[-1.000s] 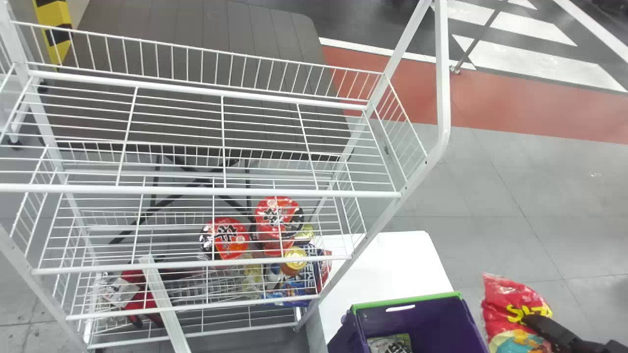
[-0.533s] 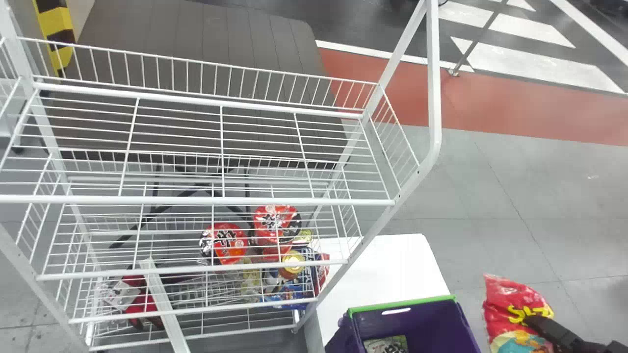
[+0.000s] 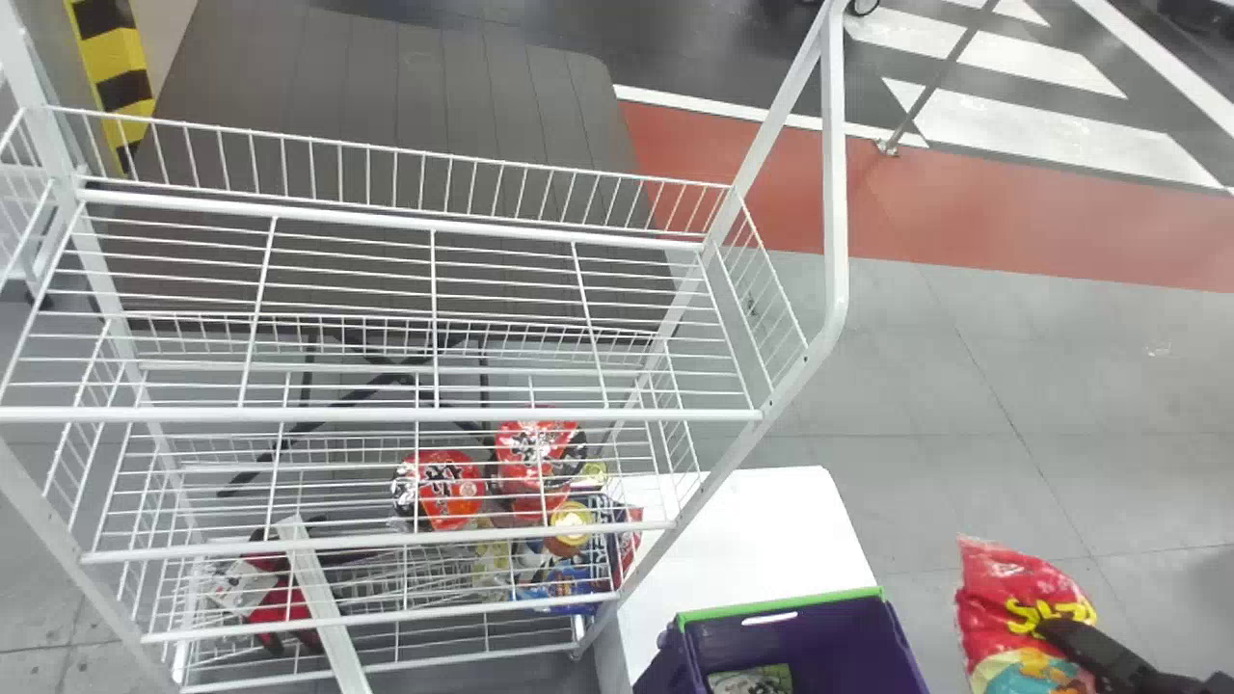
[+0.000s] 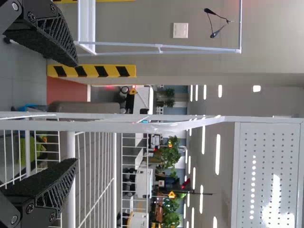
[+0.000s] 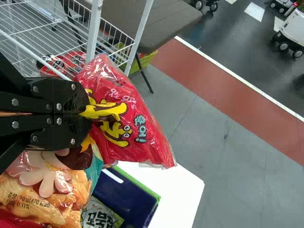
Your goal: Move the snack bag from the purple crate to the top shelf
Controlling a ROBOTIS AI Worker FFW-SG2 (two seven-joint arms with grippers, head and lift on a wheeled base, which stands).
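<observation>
At the lower right of the head view, my right gripper (image 3: 1051, 631) is shut on the red snack bag (image 3: 1012, 588), which hangs to the right of the purple crate (image 3: 810, 641). In the right wrist view the right gripper (image 5: 88, 111) pinches the middle of the snack bag (image 5: 137, 123), the crate (image 5: 128, 194) lying beyond it. The top shelf (image 3: 386, 414) of the white wire rack bears nothing. In the left wrist view my left gripper (image 4: 76, 114) stands open with nothing between its fingers, by the rack's white frame.
Another packet (image 3: 757, 680) lies inside the crate, which stands on a white table (image 3: 742, 540). Red packets (image 3: 443, 487) and other goods are on the rack's lower levels. A white post (image 3: 834, 193) rises at the rack's right end.
The rack, table and crate have shifted down and slightly left in the head view. The bag, still held by my right gripper, has shifted slightly right there.
</observation>
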